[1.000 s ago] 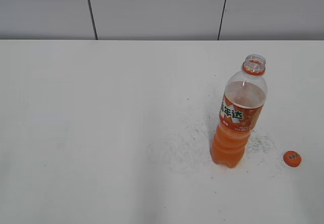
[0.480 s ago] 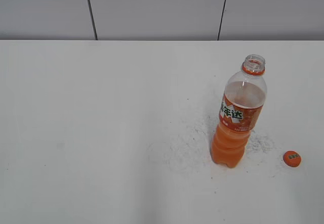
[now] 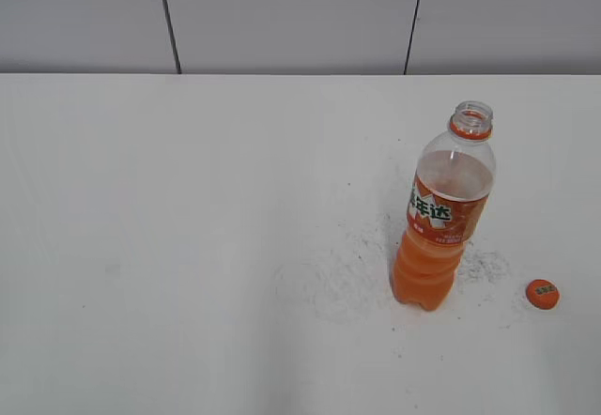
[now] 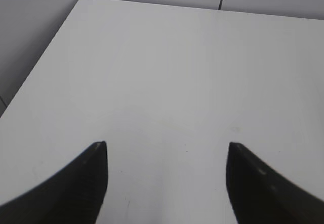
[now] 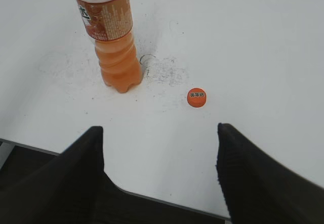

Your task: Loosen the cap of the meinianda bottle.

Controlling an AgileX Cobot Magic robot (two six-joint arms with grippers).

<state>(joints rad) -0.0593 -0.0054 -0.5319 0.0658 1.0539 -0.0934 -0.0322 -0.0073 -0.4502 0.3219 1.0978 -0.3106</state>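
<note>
Ribbed round cap [image 3: 542, 293] lies beside clear plastic bottle [image 3: 440, 218]; both tools [image 4: 166, 145] [image 5: 159, 127] spread wide, empty.

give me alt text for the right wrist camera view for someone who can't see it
An uncapped meinianda bottle of orange drink stands upright on a scuffed white table, its orange cap lying apart to the right. The open right gripper frames the foreground, holding nothing.

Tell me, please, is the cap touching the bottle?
Apart: the right wrist view shows bare table between the cap and the bottle.
</note>
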